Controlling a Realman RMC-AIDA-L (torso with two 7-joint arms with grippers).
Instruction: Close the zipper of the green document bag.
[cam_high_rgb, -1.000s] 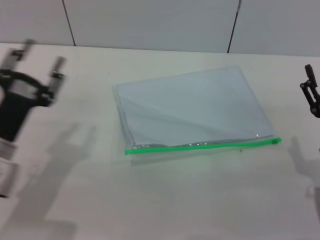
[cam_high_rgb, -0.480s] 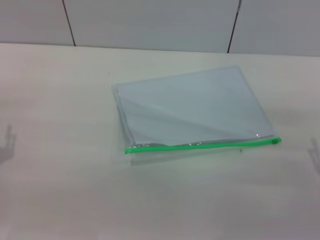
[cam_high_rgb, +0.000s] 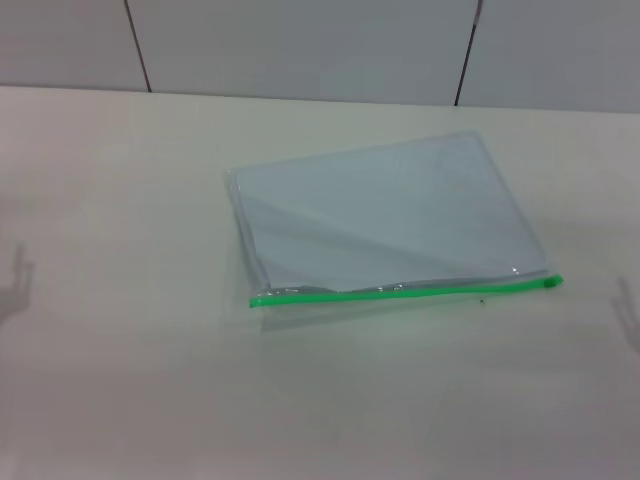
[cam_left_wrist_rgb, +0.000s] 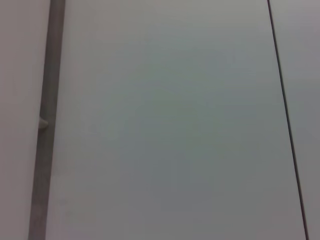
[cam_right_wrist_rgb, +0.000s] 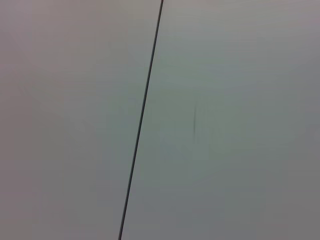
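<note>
One document bag (cam_high_rgb: 385, 215) lies flat on the pale surface (cam_high_rgb: 120, 330), near the middle of the head view and a little toward the robot's right. It is a translucent blue-grey pouch, turned slightly askew. One zipper (cam_high_rgb: 405, 290), a thin bright green strip, runs along the long edge nearest the robot, from the left corner to the right corner. A small green thickening at the strip's right end may be the slider, but it is too small to be sure. Toward its left part the strip looks a little parted and wavy.

Neither end effector is in frame except by its shadow, but the left one has its fingers apart, though how wide cannot be told, and the right one is open. Only two faint shadows fall on the surface, one at the far left edge and one at the far right edge, both well apart from the bag. Each wrist view shows only a plain grey wall panel (cam_left_wrist_rgb: 165, 125) with a dark seam (cam_right_wrist_rgb: 142, 120). Nothing touches the bag.
</note>
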